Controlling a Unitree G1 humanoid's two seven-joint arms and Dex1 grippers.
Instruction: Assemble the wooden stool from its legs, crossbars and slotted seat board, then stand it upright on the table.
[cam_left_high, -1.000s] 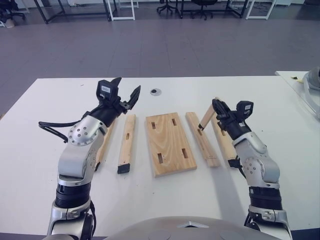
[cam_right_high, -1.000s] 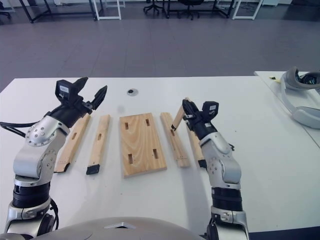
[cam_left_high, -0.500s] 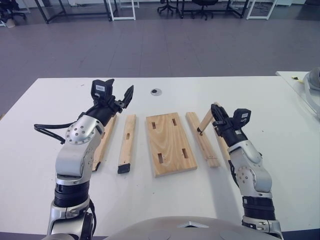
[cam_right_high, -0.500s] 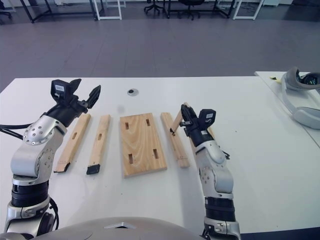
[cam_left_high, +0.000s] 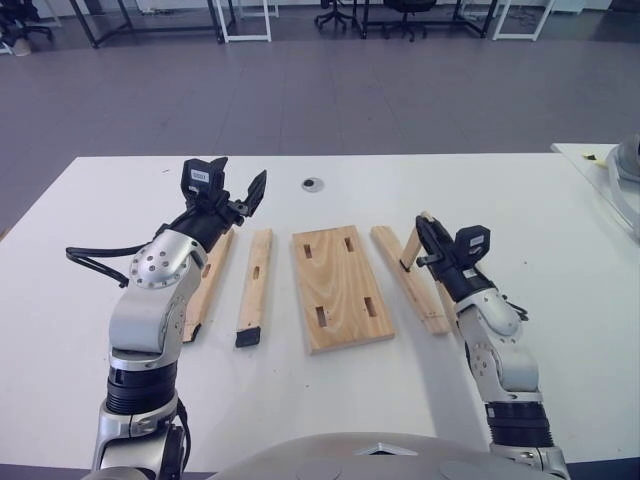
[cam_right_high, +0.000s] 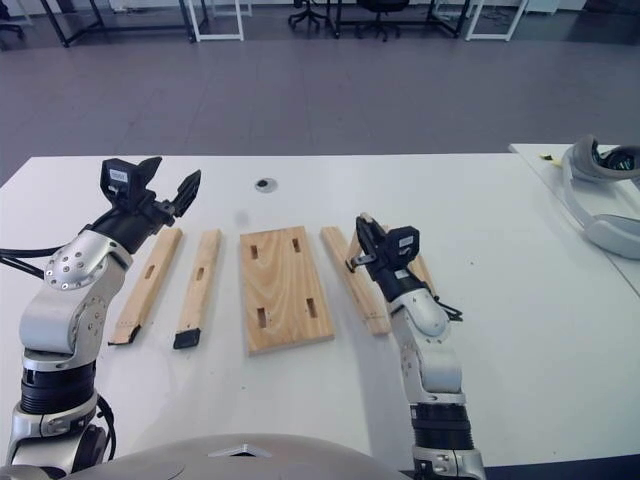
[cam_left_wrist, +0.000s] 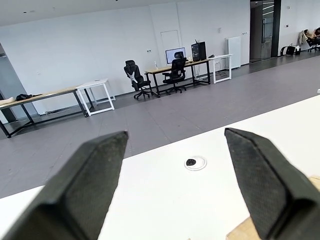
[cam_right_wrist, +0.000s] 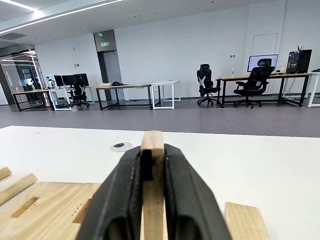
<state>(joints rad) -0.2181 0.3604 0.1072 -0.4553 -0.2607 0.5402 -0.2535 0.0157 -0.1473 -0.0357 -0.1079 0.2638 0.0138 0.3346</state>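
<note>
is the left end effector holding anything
No, the left end effector is open, with nothing between its fingers.

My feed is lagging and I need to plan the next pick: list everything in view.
seat board: one, light wood, four slots, flat at table centre.
left legs: two, light wood, dark ends, flat to the board's left.
right legs: two, light wood, flat to the board's right, the outer one partly under the right arm.
crossbar: one, light wood, tilted, clamped in the right gripper.
grommet: one, grey, far side of the table.
cable: one, black, beside the left arm.
headset: one, grey-white, neighbouring table on the right.
table: one, white.
left gripper: open, over the outer left leg's far end.
right gripper: shut on the crossbar.
</note>
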